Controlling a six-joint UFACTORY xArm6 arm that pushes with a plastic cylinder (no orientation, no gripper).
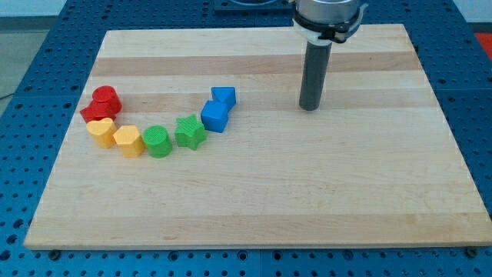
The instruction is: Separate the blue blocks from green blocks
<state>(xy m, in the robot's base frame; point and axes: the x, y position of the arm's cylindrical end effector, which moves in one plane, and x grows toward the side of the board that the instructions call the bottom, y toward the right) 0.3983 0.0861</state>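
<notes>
Two blue blocks sit left of the board's middle: a blue cube (216, 116) and a smaller blue block (224, 96) just above it. A green star block (189, 131) touches the cube's lower left. A green round ribbed block (157, 141) lies left of the star. My tip (309, 107) rests on the board well to the right of the blue blocks, apart from all blocks.
Two yellow blocks (128, 140) (100, 128) and two red blocks (105, 98) (94, 113) continue the curved row to the view's left. The wooden board (346, 192) lies on a blue perforated table.
</notes>
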